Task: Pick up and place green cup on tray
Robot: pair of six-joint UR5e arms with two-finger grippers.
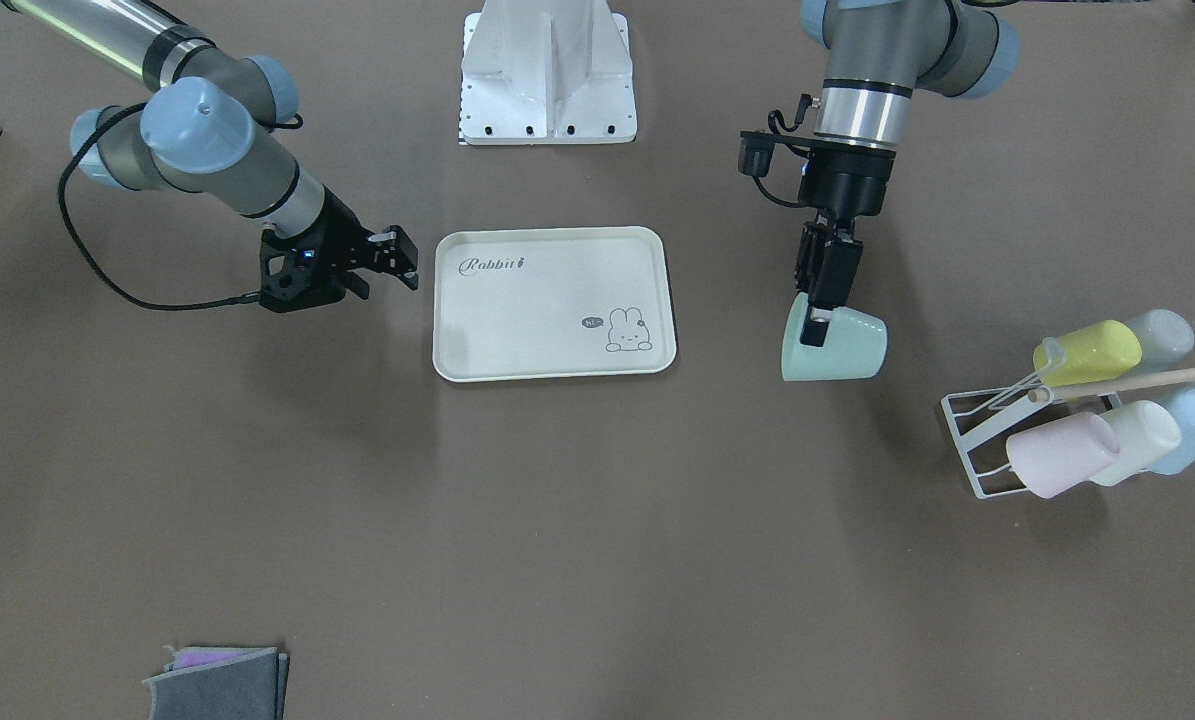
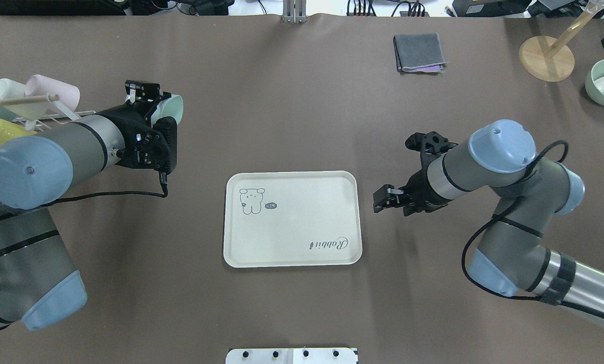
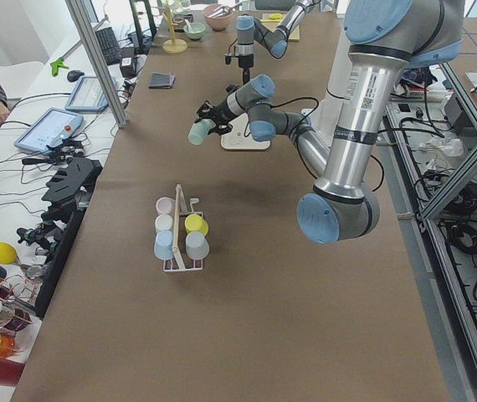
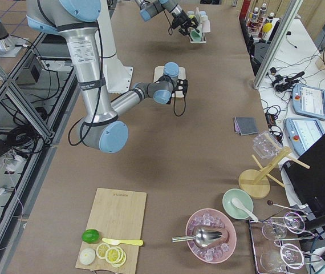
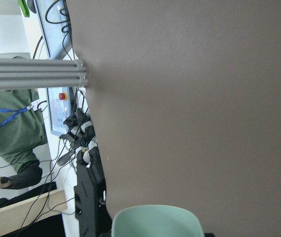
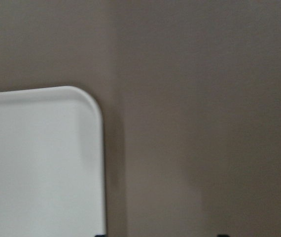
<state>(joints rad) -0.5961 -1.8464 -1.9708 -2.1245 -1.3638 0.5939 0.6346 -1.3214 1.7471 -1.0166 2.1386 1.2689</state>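
My left tool (image 1: pixel 817 322) is pressed onto the green cup (image 1: pixel 847 350), pinching it near the mouth. The cup is tipped on its side and held off the bench (image 1: pixel 597 560). It hangs toward the bench's left end, between the tray (image 1: pixel 537 320) lying mid-bench and the wire rack (image 1: pixel 967 440) of pastel cups, apart from both. My right tool (image 1: pixel 397 262) hovers just off the tray's short edge that faces the bench's right end, its fingers spread.
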